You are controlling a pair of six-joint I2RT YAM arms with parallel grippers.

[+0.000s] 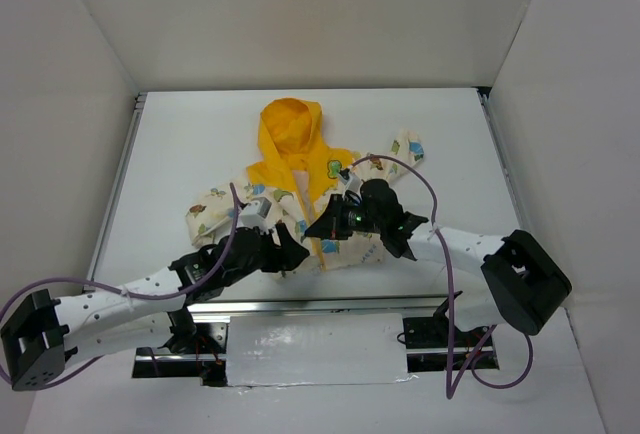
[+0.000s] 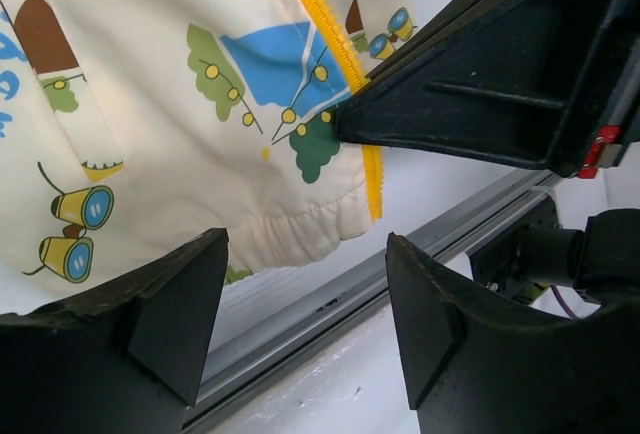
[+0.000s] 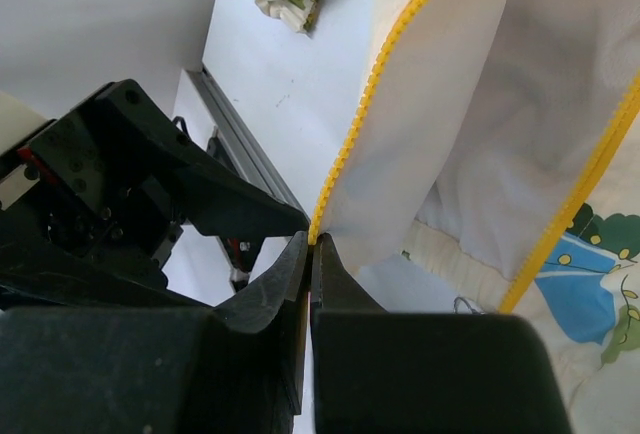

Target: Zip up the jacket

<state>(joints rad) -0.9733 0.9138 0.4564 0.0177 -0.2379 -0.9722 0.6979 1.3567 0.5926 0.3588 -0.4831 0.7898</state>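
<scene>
1 jacket (image 1: 290, 169), right pincer (image 3: 312, 241) tight on its zipper edge (image 3: 363, 119)

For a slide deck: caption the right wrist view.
Right arm's fingers pinch the jacket by its yellow zipper edge, white lining showing.

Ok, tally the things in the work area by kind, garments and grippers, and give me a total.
Child's hooded jacket: 1
Two-finger grippers: 2 (left gripper open, right gripper shut on the jacket)
Total: 3
</scene>
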